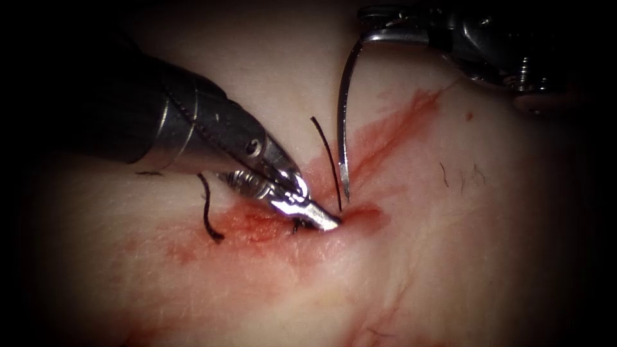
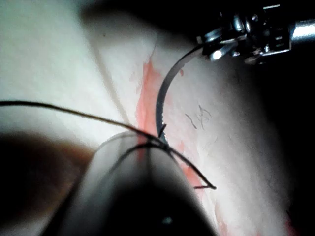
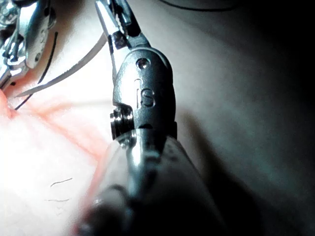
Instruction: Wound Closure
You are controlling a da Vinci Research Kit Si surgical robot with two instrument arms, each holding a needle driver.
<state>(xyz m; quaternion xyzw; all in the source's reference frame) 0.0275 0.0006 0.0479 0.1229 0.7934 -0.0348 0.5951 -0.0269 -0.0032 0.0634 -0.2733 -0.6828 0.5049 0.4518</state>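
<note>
The tissue point(image 1: 450, 257) lies with its reddened cut point(image 1: 385, 138) running toward two o'clock. From ten o'clock the left tool point(image 1: 315, 217), jaws closed, presses at the cut, seemingly steadying its edge. From one o'clock the right tool point(image 1: 379, 32) grips the needle point(image 1: 342, 115) by its tail, point hovering just above the cut, not in tissue; thread point(image 1: 328, 160) trails beside.

Shows a few short, thin, dark hairs point(image 1: 463, 177) lying flat and close together, some curled and some nearly straight, well to the right in the endoscope view, and seen again in both wrist views.
</note>
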